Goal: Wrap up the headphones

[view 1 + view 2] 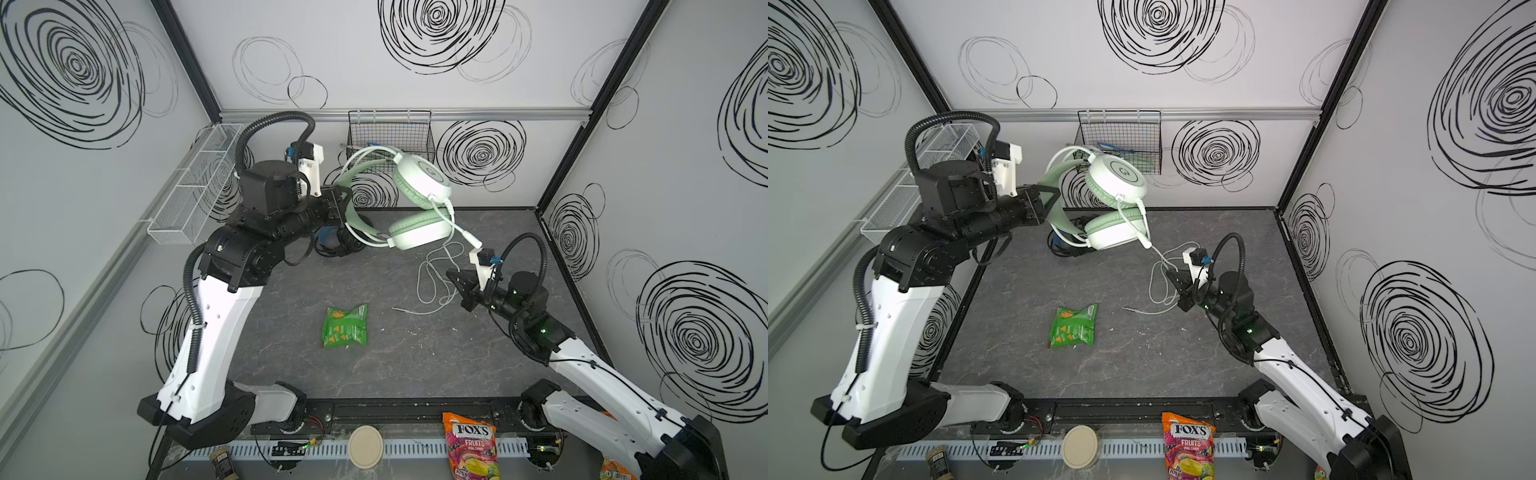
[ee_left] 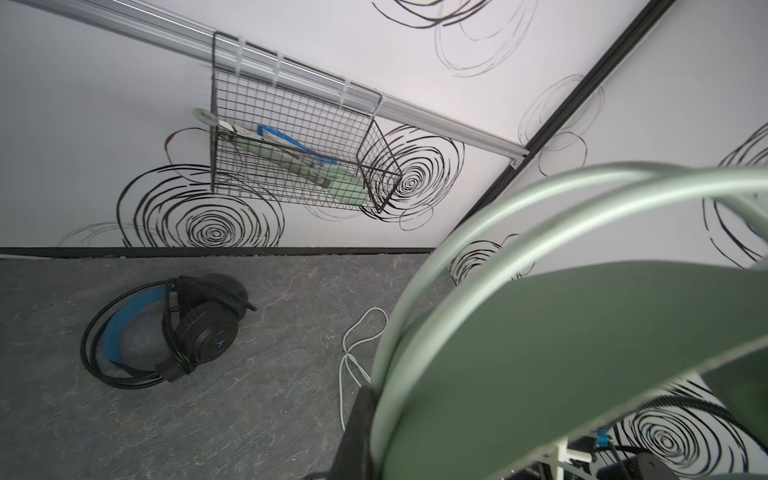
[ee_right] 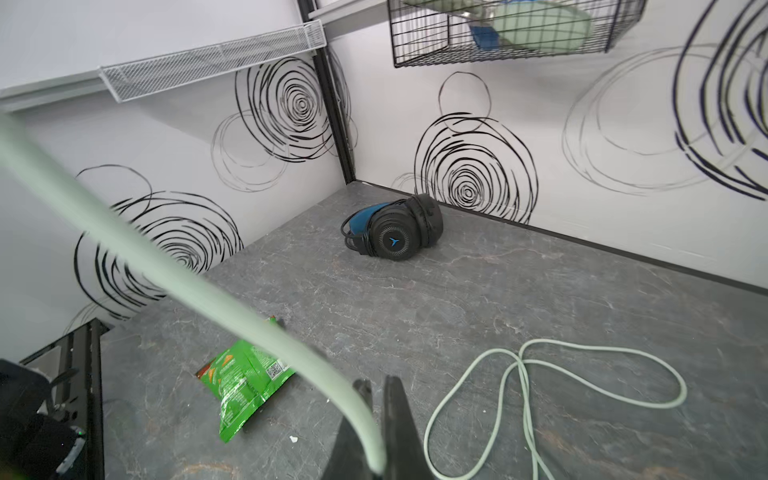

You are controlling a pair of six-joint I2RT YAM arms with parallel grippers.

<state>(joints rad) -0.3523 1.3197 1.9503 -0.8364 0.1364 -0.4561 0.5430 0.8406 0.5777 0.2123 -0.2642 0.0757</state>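
Grey marbled surface spreads beneath us; our left claw is clamped on the headband of the mint green headset, held aloft ahead of it; our right claw pinches that headset's pale cable, loops lying just beside it; the black headset rests below the left claw.

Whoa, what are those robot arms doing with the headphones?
The left gripper is shut on the headband of the mint green over-ear headset, holding it above the dark grey table. The right gripper pinches its pale cable, which lies partly in loose loops on the table. The black headset with blue-lined headband rests at the table's back edge, cable seemingly wound around it.
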